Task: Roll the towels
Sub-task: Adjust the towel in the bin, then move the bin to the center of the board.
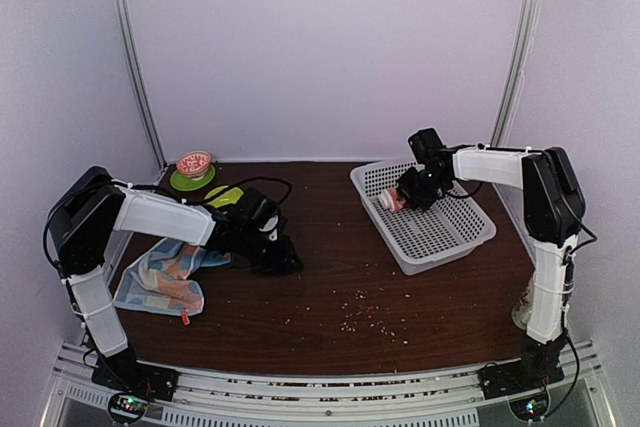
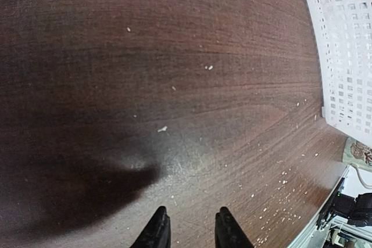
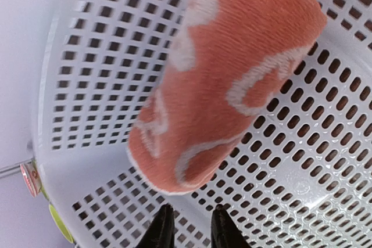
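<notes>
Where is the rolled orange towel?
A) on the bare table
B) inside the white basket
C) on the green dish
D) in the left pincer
B: the rolled orange towel lies on the mesh of the white basket, just beyond the right pincer.

The left arm [image 1: 165,215] hides part of the blue towel [image 1: 150,289], perhaps its edge.

No readable text anywhere — the orange towel [image 3: 232,79] bears only white cartoon squiggles (no letters legible).
</notes>
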You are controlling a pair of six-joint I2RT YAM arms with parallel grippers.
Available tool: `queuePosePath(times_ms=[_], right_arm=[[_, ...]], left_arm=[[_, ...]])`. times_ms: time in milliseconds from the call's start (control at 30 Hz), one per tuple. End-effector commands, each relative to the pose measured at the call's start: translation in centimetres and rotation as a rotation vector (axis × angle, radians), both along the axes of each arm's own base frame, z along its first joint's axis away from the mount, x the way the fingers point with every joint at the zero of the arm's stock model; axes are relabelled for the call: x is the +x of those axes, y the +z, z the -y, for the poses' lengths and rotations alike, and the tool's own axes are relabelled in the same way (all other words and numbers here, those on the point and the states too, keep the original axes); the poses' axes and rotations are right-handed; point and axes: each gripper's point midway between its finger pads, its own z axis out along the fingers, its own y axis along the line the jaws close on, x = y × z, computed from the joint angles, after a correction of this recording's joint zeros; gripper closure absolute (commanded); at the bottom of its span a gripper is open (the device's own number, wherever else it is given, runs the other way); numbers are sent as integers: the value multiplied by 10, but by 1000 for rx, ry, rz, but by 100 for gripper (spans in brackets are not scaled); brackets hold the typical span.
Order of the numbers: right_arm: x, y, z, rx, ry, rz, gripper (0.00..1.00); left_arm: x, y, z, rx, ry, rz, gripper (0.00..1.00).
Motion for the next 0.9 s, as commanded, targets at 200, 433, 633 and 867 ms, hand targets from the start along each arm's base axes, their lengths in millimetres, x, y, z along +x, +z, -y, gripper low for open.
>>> queuePosePath(times_ms=[200,433,633,867], right_arm=[[17,64,37,-35,13,126,77],[33,33,35,-3,-12,81,80],[33,42,39,3,-24,112,79],[9,61,49,-17,-15,143,77]], left_arm=[[5,8,-2,-10,6,29,72],[5,5,-3,-1,14,18,72],[7,6,-2,10,12,18,72],[9,5,3,2,1,12,72]])
